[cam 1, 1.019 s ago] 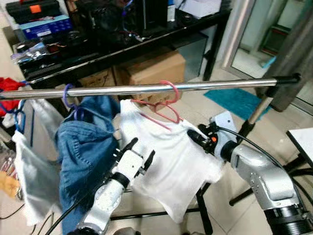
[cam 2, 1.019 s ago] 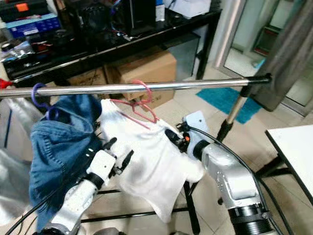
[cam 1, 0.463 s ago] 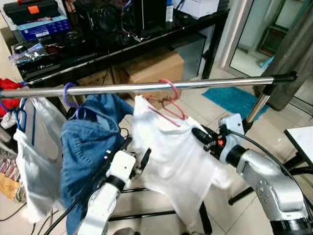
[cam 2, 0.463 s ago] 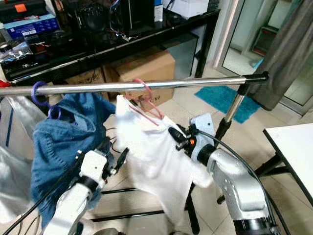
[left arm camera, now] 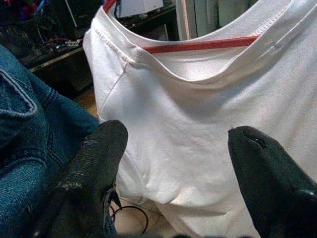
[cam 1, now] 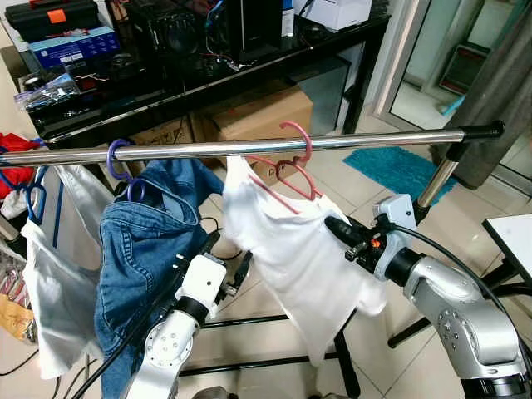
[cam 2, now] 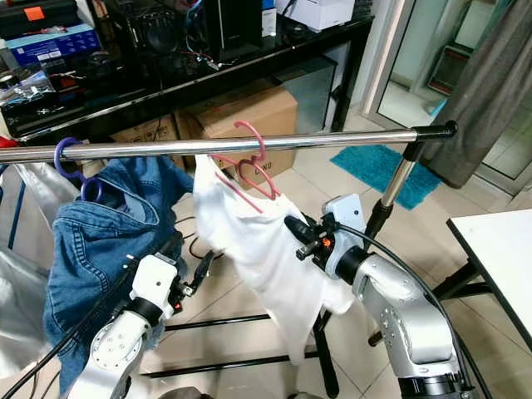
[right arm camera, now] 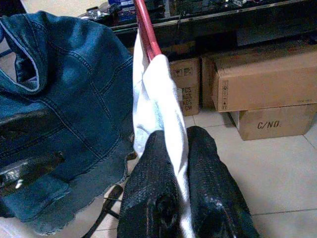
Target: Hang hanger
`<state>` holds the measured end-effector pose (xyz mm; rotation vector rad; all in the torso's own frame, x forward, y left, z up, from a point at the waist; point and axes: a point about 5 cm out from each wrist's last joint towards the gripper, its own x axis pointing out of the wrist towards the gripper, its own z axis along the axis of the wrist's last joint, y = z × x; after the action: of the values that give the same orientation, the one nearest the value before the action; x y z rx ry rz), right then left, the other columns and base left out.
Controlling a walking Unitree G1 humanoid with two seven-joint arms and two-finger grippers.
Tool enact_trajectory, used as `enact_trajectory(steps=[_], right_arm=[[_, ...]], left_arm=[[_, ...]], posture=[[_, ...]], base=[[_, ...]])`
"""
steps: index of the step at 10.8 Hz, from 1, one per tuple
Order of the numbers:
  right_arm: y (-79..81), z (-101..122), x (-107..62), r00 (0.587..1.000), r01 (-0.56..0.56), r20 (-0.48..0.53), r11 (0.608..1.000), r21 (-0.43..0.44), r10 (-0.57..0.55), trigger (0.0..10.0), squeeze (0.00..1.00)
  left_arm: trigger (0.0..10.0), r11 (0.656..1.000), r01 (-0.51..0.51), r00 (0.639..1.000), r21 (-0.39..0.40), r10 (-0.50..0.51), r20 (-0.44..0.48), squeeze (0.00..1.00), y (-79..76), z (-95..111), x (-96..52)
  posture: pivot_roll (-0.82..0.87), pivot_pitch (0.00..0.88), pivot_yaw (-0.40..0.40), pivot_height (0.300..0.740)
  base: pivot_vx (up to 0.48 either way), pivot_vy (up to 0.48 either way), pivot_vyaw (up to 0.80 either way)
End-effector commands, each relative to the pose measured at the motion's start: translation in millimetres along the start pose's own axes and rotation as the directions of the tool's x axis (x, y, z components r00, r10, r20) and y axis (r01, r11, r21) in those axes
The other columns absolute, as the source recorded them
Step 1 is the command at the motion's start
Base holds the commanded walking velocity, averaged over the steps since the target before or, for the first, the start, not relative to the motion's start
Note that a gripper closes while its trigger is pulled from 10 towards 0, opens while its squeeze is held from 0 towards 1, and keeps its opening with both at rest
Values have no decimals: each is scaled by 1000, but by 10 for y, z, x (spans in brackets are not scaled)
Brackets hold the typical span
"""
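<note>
A pink hanger (cam 1: 287, 179) carrying a white T-shirt (cam 1: 299, 266) has its hook over the steel rail (cam 1: 374, 140). My right gripper (cam 1: 339, 230) is shut on the T-shirt's shoulder fabric at the hanger's right end; in the right wrist view the cloth (right arm camera: 156, 94) runs between its fingers (right arm camera: 153, 168) below the red hanger arm (right arm camera: 144, 25). Just left of the shirt's lower edge my left gripper (cam 1: 226, 259) is open and holds nothing. In the left wrist view its fingers (left arm camera: 94, 168) stand apart, facing the shirt (left arm camera: 198, 114).
A blue denim jacket (cam 1: 145, 249) on a purple hanger (cam 1: 116, 158) hangs left of the shirt, with a pale garment (cam 1: 50, 274) beyond it. A black table (cam 1: 208, 75) and cardboard boxes (cam 1: 266, 112) stand behind the rail. The rack's post (cam 1: 436, 183) is at right.
The hanger's hook has risen slightly on the rail and the shirt has swung right. My left gripper has barely moved; the right still grips the shirt.
</note>
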<state>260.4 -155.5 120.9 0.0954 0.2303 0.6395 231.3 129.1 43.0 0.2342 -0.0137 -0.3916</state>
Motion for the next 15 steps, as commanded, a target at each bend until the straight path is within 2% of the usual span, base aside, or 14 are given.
enact_trajectory(steps=[1,3,5,7,9,12,14,15], right_arm=[[7,111,-20,998,-5,68,1000,-18,6,0,0],[-13,76,-106,994,20,109,1000,-9,-19,0,0],[38,-170,-253,998,4,69,1000,-16,-3,0,0],[22,-258,-382,995,9,101,999,-41,-5,0,0],[-3,-232,-427,987,35,160,997,-68,-24,0,0],[46,-120,-391,974,23,228,996,-84,-4,0,0],[38,-267,-434,987,2,160,996,-91,12,0,0],[-3,-394,-467,994,21,112,996,-88,-11,10000,0]], left_arm=[[10000,1000,1,1000,8,-1,2,0,22,24,5],[10000,1000,-1,1000,3,1,8,0,8,44,-14],[10000,1000,-13,1000,-17,13,3,0,-28,32,-51],[10000,999,-22,1000,-24,22,-7,0,-55,6,-83],[10000,999,-28,1000,-17,28,-7,0,-35,12,-88],[10000,999,-33,999,-8,33,1,0,-13,35,-65],[10000,999,-35,999,-10,35,-8,0,-26,9,-84],[10000,999,-39,999,-14,39,-13,0,-32,-3,-94]], posture=[[39,0,25,740],[36,0,23,740],[30,0,16,740],[24,0,17,740],[23,0,20,740],[24,0,21,740],[24,0,21,740],[25,0,15,740]], base=[[0,0,0],[0,0,0],[0,0,0],[0,0,0],[0,0,0],[0,0,0],[0,0,0],[0,0,0]])
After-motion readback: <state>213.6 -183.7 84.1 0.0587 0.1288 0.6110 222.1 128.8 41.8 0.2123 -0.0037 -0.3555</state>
